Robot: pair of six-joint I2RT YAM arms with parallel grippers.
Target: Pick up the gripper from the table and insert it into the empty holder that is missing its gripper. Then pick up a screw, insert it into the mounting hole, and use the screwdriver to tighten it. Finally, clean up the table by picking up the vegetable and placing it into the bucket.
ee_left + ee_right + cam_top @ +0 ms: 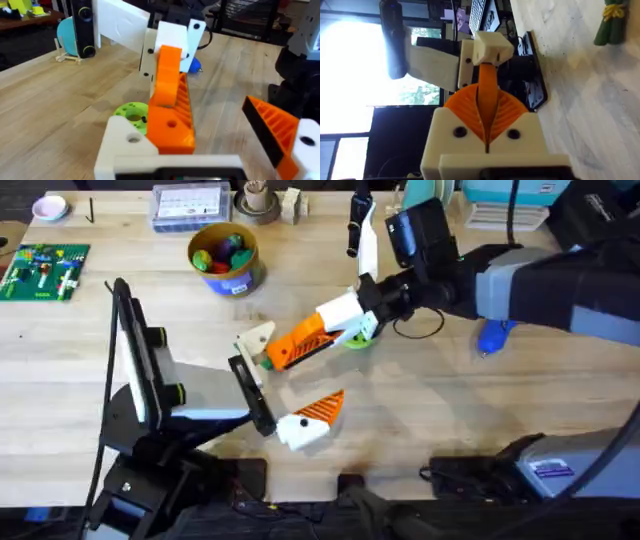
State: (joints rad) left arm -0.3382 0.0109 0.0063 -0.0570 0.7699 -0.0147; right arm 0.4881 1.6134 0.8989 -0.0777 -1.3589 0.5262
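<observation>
- My right gripper [340,318] is clenched on the orange gripper wedge [298,343]. In the right wrist view, both ribbed orange pads [462,107] press against its sides.
- The wedge is held above the middle of the table, with its far end against the bare white holder [256,338] on the left arm.
- In the left wrist view, the wedge [170,107] lies along the top of that white holder [122,140], touching it. I cannot tell whether it is fully seated.
- My left gripper [290,377] is released, with its fingers spread wide. The other finger [312,416] carries its own orange pad and sits well apart from the wedge.
- A lime-green disc with holes [358,336] lies on the table just under the right gripper.
- The blue screwdriver [493,335] lies on the table on the right side, partly behind the right arm.
- The bucket [247,272] stands at the back left with toy pieces inside.
- I see the green vegetable [611,21] on the wood in the right wrist view, away from the grippers.
</observation>
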